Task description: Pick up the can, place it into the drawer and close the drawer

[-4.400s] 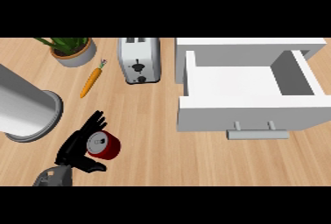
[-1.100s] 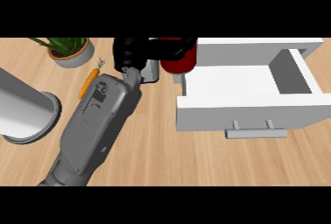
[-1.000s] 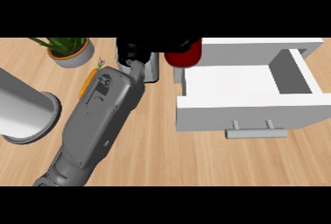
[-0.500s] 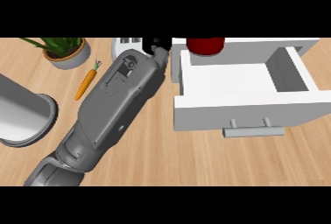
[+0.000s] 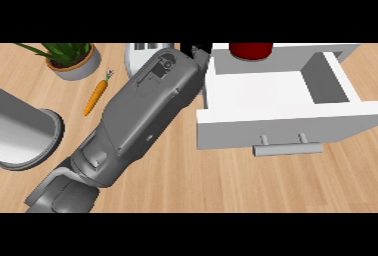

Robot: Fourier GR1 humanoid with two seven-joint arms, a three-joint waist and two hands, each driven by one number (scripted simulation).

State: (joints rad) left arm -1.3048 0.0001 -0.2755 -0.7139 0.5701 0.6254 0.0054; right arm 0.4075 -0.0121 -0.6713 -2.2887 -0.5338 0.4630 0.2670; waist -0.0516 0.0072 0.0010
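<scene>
The red can (image 5: pixel 251 50) hangs at the view's top edge, over the back wall of the open white drawer (image 5: pixel 273 119). My left forearm stretches from the lower left up to the drawer's back left corner. Only a black part of my left hand (image 5: pixel 196 50) shows there, just left of the can, which it carries; the rest of the hand is cut off by the top edge. The drawer's inside is bare white, and its handle (image 5: pixel 286 149) faces the near side. My right hand does not show.
A potted plant (image 5: pixel 71 61) stands at the back left with a carrot (image 5: pixel 94 98) lying just in front of it. A toaster (image 5: pixel 145 53) is partly hidden behind my forearm. A large grey cylinder (image 5: pixel 22 132) lies at the left edge.
My left hand picked the can up from the counter, carried it up and to the right past the toaster, and now holds it over the drawer's back edge.
</scene>
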